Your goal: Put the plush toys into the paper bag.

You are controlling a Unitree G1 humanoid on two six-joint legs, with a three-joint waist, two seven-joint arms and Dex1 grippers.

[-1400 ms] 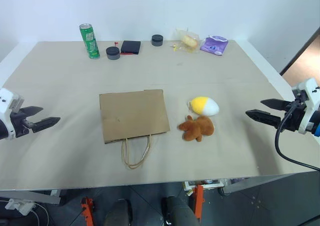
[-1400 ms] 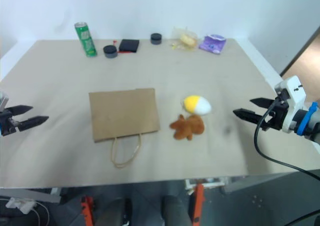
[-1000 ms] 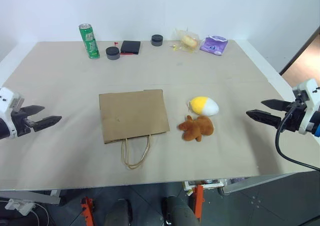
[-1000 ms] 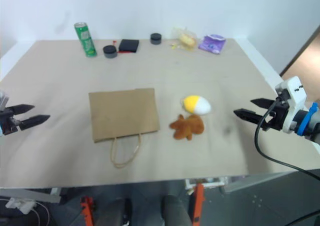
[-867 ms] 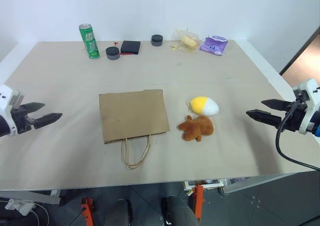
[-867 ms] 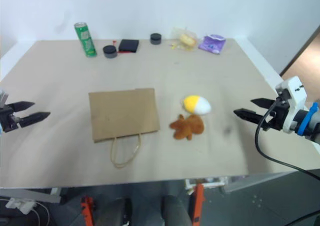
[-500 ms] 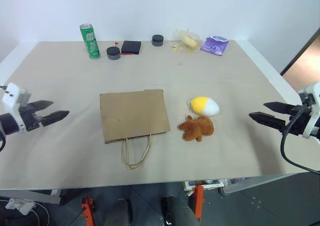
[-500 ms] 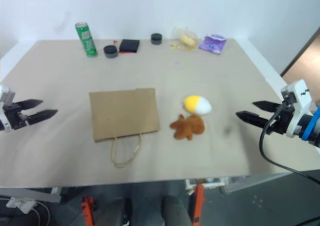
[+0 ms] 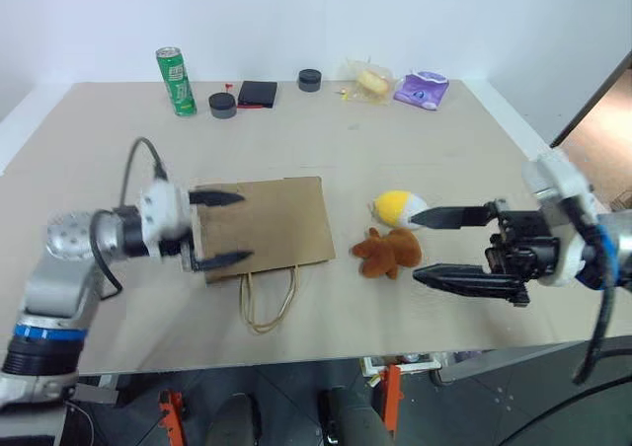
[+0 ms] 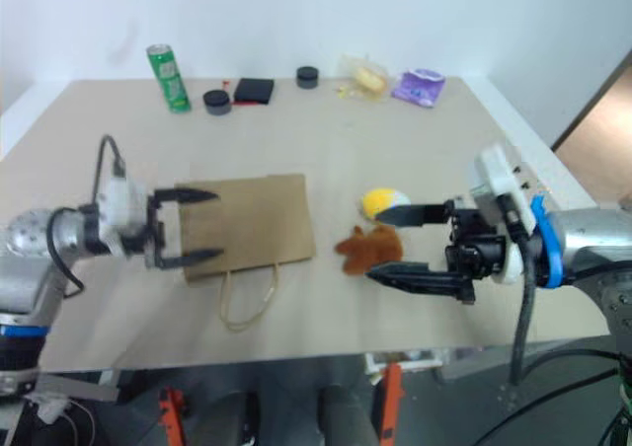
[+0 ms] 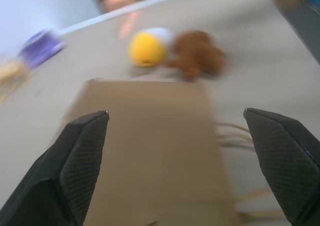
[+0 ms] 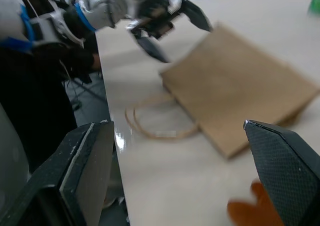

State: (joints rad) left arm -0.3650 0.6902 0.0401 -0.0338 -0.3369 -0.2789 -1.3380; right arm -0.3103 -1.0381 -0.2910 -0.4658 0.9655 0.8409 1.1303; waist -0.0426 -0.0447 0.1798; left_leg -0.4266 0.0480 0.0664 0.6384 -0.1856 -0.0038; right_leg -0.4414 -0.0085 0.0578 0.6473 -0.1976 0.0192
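On the bench (image 9: 425,150), the right gripper (image 9: 431,246) hovers with jaws wide open just beside the brown plush toy (image 9: 389,254) and yellow-white egg toy (image 9: 402,208). The left gripper (image 9: 223,229), jaws also open and empty, is over the near left edge of the flat paper bag (image 9: 272,224).

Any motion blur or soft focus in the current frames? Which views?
Left wrist view: soft throughout; the paper bag, the yellow-and-white toy and the brown toy have smeared edges. Right wrist view: bag edges and handles blurred, left gripper streaked. Left eye view: left gripper body smeared, toys and far items crisp. Right eye view: slightly softer overall, right gripper readable.
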